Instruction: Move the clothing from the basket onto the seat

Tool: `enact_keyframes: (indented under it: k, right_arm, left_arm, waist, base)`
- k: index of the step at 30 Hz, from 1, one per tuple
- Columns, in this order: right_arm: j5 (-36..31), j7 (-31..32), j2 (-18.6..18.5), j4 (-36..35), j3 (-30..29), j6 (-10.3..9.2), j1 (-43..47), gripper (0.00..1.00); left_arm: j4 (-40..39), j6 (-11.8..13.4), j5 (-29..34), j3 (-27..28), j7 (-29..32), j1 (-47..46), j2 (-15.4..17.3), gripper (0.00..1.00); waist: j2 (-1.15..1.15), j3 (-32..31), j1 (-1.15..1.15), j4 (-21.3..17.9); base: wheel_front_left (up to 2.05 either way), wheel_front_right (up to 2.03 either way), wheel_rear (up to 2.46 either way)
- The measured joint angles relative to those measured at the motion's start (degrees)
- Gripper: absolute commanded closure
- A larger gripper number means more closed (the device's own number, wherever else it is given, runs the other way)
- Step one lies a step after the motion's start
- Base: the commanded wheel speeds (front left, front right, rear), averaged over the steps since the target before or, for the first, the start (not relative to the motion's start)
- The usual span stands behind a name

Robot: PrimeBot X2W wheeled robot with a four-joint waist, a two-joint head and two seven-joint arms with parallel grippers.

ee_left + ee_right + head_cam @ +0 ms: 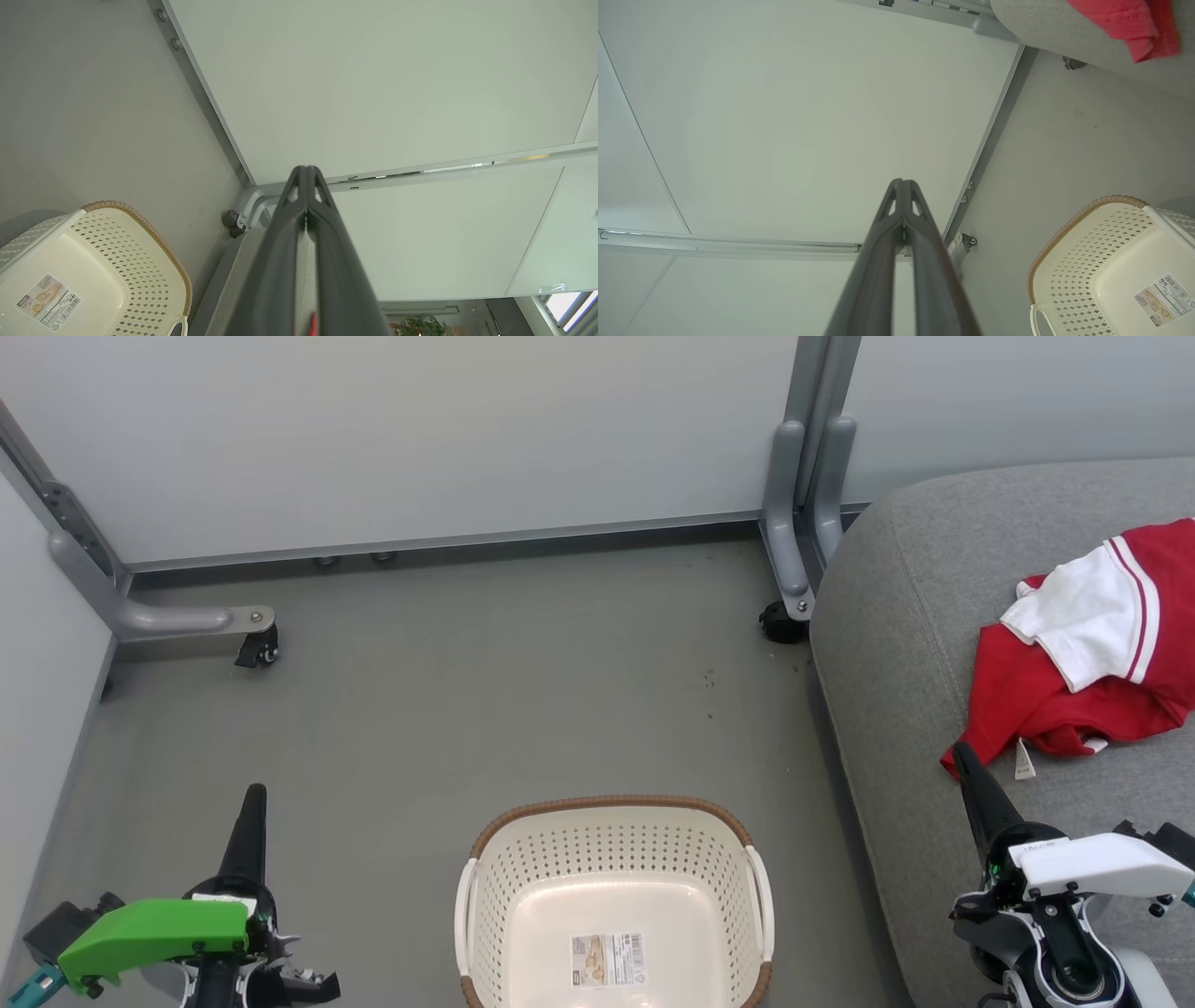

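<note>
Left pincer (254, 795): lower left of the head view, above the floor and to the left of the basket. Its fingers point up the view. In the left wrist view the left pincer (306, 169) has its two fingers pressed together, nothing between them.

Right pincer (958, 749): lower right of the head view, over the front part of the seat. Its tip lines up with the lowest red corner of the clothing, and contact cannot be judged from that view. In the right wrist view the right pincer (902, 181) has its fingers closed flat against each other and grips nothing.

Basket (607, 801): upright on the grey floor (448, 700), between the two arms and just beside the seat's front edge. Its bare bottom shows a barcode sticker (609, 959). It also appears in the left wrist view (140, 252) and the right wrist view (1069, 233).

Seat (887, 616): grey cushion at the right, rounded corner toward the partition post.

Clothing (1046, 700): lies on the seat, well apart from the basket. It is a crumpled red heap with a white, red-striped panel uppermost and a small tag at its lower edge. A red fold (1125, 23) lies on the seat in the right wrist view.

Beyond: pale partition panels (420, 429) on grey feet with a caster (261, 653).
</note>
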Motion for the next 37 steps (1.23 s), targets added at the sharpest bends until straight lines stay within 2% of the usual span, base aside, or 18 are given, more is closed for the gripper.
enact_keyframes:
  k: [25, 37]
  right_arm:
    - [10.28, 0.78, 0.15, 2.78, -1.37, 0.0, -1.83, 1.0]
    - [10.5, 1.1, 0.32, 2.86, -1.69, 0.0, -2.02, 1.0]
  left_arm:
    - [0.75, -2.16, -8.61, 2.85, 2.85, -1.46, -1.71, 1.0]
    - [0.77, -2.25, -8.83, 3.01, 3.01, -1.58, -1.9, 1.0]
  waist:
    - [0.0, -0.25, 0.0, 0.37]
    - [0.0, -0.26, 0.0, 0.38]
  base:
    - [0.0, 0.0, 0.0]
    - [0.0, 0.0, 0.0]
